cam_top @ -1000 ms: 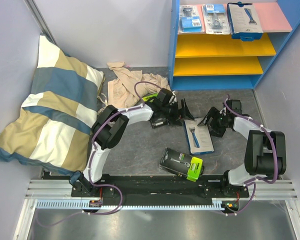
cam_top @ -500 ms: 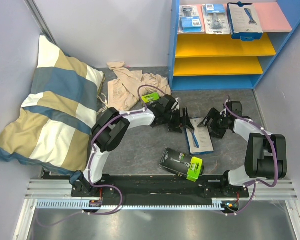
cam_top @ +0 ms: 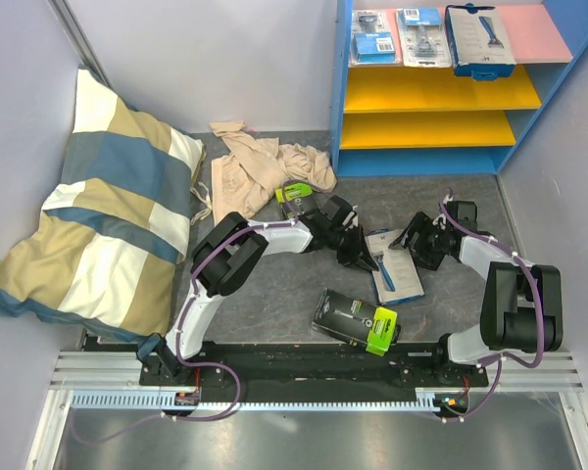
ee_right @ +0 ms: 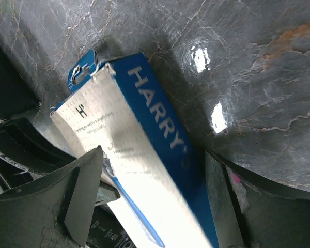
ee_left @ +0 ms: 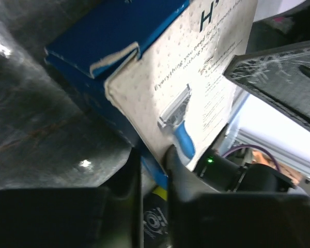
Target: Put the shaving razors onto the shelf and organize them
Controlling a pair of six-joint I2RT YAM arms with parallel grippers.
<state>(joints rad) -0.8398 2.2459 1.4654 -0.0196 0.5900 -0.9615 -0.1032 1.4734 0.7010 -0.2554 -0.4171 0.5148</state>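
Compared with a second ago, finds the left gripper (cam_top: 366, 258) gone from beside the beige cloth (cam_top: 255, 166) and across at the white-blue box (cam_top: 398, 272), the box itself turned a little from its earlier angle. Leaves uncovered a lime-ended pack (cam_top: 295, 193), just beside the cloth, in front of the shelf (cam_top: 341, 98) and left of it.

Places the white-blue box flat on the counter (cam_top: 274, 294), in front of the shelf and well apart from its bottom board. Shows the left gripper's jaws drawn nearly together, pinching the box's long edge on the side facing the left arm. Shows the right gripper (cam_top: 415, 242) spread wide, one finger on either side of the box, with no firm press visible in the wrist view.

Puts the other black pack (cam_top: 356, 320) farther still from the shelf, flat on the counter near the arm bases.

Counts three packs on the shelf's pink top board (cam_top: 541, 37): two clear blisters (cam_top: 373, 39) side by side at the left, and a shelved box (cam_top: 478, 39) just right of them.

Sets the striped pillow (cam_top: 98, 206) far left of the shelf, against the wall.
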